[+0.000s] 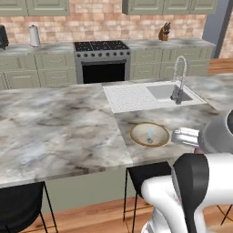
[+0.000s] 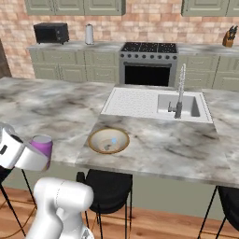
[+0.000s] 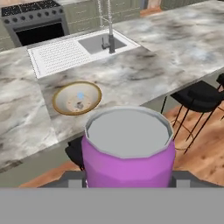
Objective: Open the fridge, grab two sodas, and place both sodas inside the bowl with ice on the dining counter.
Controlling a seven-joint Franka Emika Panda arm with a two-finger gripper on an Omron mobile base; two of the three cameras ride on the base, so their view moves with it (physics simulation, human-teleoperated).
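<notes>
My gripper (image 3: 127, 177) is shut on a pink soda can (image 3: 127, 151) with a grey top, held upright. The can (image 2: 42, 147) hangs in the air just short of the near edge of the dining counter (image 2: 163, 144), nearer me than the bowl with ice (image 2: 108, 141). From the left base view, only a sliver of the can's pink side shows right of the bowl (image 1: 150, 134), below the gripper's metal. The tan bowl (image 3: 77, 98) sits on the marble counter (image 3: 131, 74) with a pale ice piece at its centre. The fridge is out of view.
A sink (image 2: 179, 105) with a tall tap (image 2: 179, 91) and a drainboard lies behind the bowl. Black stools (image 3: 197, 96) stand under the counter's near edge. The stove (image 2: 148, 63) and the wall counter are far behind.
</notes>
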